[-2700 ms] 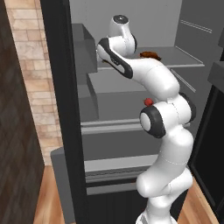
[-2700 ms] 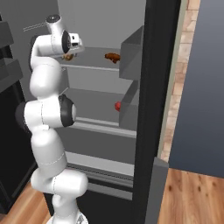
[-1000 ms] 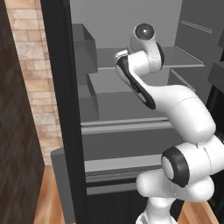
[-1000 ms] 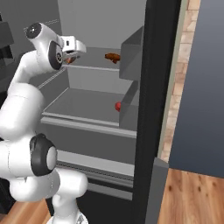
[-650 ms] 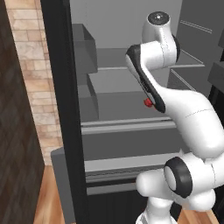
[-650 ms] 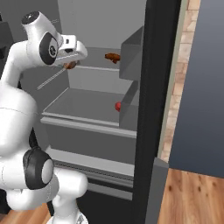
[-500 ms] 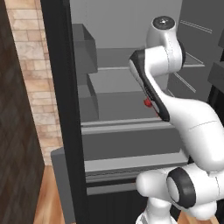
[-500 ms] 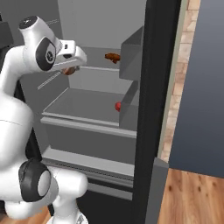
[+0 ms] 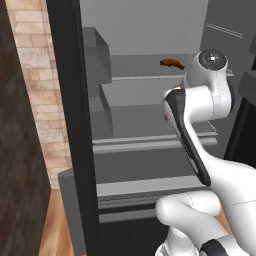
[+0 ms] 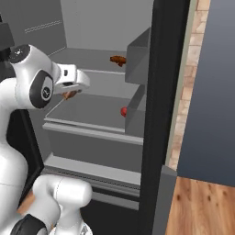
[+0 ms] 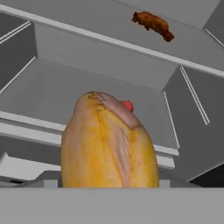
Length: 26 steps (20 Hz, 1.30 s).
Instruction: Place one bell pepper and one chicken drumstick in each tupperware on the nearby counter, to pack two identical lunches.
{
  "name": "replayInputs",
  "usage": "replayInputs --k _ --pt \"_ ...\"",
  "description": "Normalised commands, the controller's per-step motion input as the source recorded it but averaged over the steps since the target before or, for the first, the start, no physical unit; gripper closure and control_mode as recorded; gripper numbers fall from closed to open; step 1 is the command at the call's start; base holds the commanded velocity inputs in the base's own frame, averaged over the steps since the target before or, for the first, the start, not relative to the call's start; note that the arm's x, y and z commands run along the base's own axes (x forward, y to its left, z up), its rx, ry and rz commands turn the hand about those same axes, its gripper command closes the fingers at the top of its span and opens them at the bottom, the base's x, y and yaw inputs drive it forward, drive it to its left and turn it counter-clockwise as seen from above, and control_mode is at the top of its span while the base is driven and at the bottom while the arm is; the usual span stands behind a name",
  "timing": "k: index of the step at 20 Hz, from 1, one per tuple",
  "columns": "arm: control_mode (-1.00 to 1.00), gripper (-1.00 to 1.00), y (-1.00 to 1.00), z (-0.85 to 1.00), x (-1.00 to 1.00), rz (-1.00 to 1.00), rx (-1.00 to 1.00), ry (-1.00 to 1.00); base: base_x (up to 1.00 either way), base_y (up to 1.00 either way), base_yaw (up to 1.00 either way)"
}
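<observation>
I have the arm folded high, hand level before the open fridge shelves. Gripper [image 10: 69, 94] pinches the tan drumstick [image 11: 109, 146]. Dark drumstick [image 11: 153, 24] lies on the shelf above.

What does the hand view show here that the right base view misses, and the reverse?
Hand view alone: the golden-tan drumstick close up, held at the gripper. Right base view alone: the robot's arm, the black fridge frame, the brick wall and wooden floor. Both: the darker drumstick on the upper shelf and a red pepper on the lower shelf.
</observation>
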Motion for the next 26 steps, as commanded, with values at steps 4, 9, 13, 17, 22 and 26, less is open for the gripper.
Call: replayInputs --k 4,9,13,17,22,26 --pt "1.0 1.0 0.0 0.0 -0.5 0.01 0.0 0.02 -0.22 0.0 0.0" --pt "1.0 1.0 0.0 0.0 0.0 0.0 0.0 0.0 -1.0 0.0 0.0" --pt "1.0 1.0 0.0 0.0 0.0 0.0 0.0 0.0 -1.0 0.0 0.0" --pt "1.0 1.0 0.0 0.0 0.0 0.0 0.0 0.0 -0.9 -0.25 0.0" --pt "1.0 1.0 0.0 0.0 0.0 0.0 0.0 0.0 -0.32 -0.94 0.0" --pt "1.0 1.0 0.0 0.0 0.0 0.0 0.0 0.0 0.0 -1.0 0.0"
